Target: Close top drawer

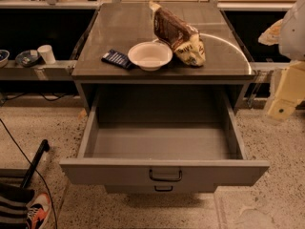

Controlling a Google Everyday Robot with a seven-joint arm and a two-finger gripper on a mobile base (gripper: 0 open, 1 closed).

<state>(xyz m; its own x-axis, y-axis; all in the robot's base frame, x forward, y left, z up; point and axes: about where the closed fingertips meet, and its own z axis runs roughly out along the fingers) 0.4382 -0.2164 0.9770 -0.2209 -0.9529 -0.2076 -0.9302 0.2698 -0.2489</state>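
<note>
The top drawer [162, 172] of the grey cabinet is pulled far out toward me. Its inside is empty. Its flat front panel has a small black loop handle [165, 176] at the centre. Below it the front of a lower drawer with a like handle [163, 189] just shows. My gripper [285, 98] is at the right edge of the view, beside the cabinet's right side and above the floor, well apart from the drawer front.
On the cabinet top [119, 27] stand a white bowl [150, 55], a chip bag [180, 35] and a dark blue packet [116, 58]. A shelf at the left holds a cup [46, 53] and bowls. A person's shoe [37, 209] and cables lie on the floor at lower left.
</note>
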